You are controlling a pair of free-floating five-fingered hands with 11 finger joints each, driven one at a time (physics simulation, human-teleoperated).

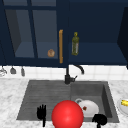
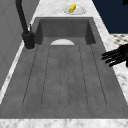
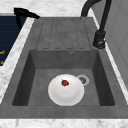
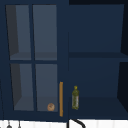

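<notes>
My left hand floats over the front edge of the sink's drainboard, open, fingers straight and spread, holding nothing. In the left side view the same hand reaches in over the front rim, and it shows far off as my left hand in the right side view. My right hand hangs at the basin's front right corner, curled into a fist with nothing in it. A big red ball sits in front between the two hands. A white plate with a strawberry lies in the basin.
The black faucet stands behind the sink. A plate with corn sits on the right counter. Above, the cabinet's right side stands open with an oil bottle on its shelf; a brown item lies behind the glass door.
</notes>
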